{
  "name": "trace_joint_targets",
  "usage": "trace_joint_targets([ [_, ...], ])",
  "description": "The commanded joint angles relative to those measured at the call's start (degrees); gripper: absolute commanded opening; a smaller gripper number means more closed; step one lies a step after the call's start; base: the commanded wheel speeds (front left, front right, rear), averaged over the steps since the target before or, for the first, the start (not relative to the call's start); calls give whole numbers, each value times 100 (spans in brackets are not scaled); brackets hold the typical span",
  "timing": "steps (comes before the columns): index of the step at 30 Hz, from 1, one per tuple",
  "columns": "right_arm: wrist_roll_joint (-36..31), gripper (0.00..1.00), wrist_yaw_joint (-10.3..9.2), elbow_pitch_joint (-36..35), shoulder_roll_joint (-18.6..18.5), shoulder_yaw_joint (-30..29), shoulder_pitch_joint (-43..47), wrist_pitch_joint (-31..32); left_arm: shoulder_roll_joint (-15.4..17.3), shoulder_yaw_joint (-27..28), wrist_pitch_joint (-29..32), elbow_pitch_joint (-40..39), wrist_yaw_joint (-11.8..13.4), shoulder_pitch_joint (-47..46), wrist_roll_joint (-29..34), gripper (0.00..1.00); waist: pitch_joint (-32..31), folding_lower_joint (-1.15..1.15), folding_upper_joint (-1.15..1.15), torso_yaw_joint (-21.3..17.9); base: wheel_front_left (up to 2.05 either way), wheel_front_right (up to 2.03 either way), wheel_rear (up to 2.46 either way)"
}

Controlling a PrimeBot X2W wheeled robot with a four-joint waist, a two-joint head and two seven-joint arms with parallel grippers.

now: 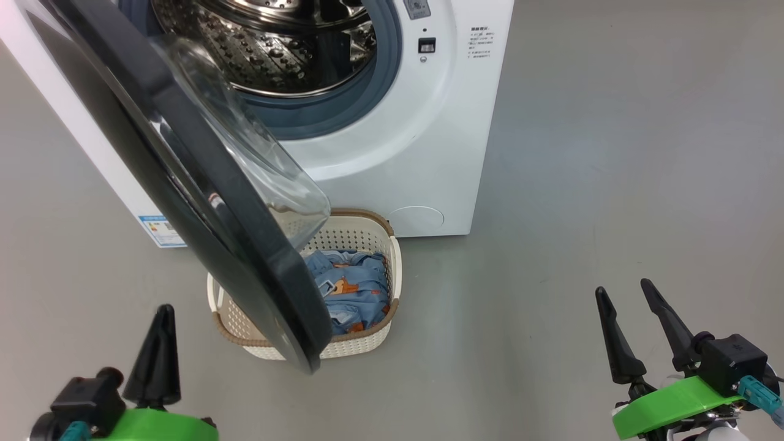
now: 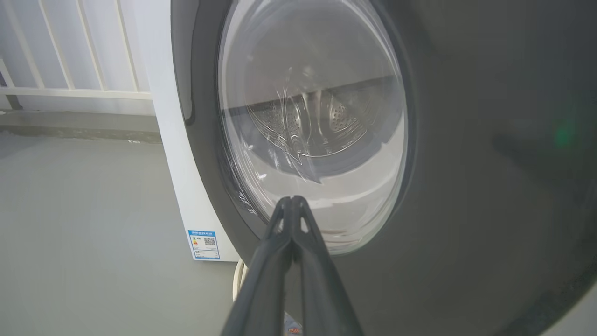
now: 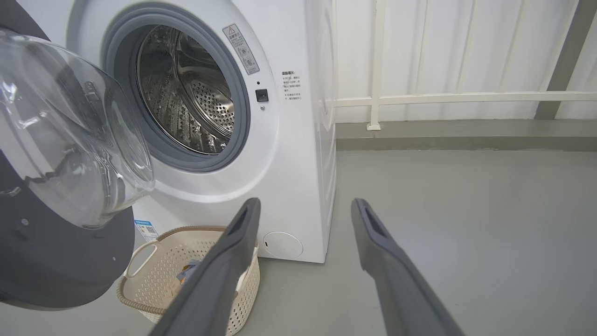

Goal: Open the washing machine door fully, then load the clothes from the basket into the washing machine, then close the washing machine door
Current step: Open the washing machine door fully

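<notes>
The washing machine (image 1: 416, 135) stands at the top with its steel drum (image 1: 275, 49) exposed. The washing machine door (image 1: 184, 184) is swung partway out, its glass bowl hanging over the basket (image 1: 358, 239) on the floor below. Light blue clothes (image 1: 355, 288) lie inside the basket. My left gripper (image 1: 162, 312) is shut and empty at the lower left, short of the door; in the left wrist view its closed tips (image 2: 291, 200) point at the door's outer face (image 2: 466, 186). My right gripper (image 1: 625, 291) stands open and empty at the lower right, over bare floor.
Grey floor (image 1: 582, 184) stretches to the right of the machine and basket. A white railing (image 3: 466, 98) and wall run behind the machine. A blue energy label (image 1: 160, 229) sits low on the machine's left side.
</notes>
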Motion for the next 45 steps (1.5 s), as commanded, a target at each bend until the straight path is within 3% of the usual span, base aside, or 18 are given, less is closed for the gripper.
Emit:
trace_joint_targets([
  [1,59,100,10,-117,-18,130,-93,-67,117,217,-32,-263,-15,-251,-51,0,-25,0,0,4,0,0,0],
  [9,107,100,10,-55,7,95,-4,-67,168,260,-32,-982,-15,-467,14,0,-170,0,0,9,0,0,0],
  [19,161,100,10,0,39,112,109,-67,237,-210,-32,-1972,-15,-796,40,0,-392,0,0,-47,0,0,0],
  [28,203,100,10,42,31,107,170,-67,280,-1329,-32,-2793,-15,-899,42,0,-512,0,0,-62,0,0,0],
  [38,274,100,10,68,9,203,169,-67,339,-2763,-32,-2462,-15,-876,-80,0,-498,0,0,-90,0,0,0],
  [45,332,100,10,83,-24,265,170,-67,311,-3193,-32,-1733,-15,-777,-260,0,-466,0,0,-148,0,0,0],
])
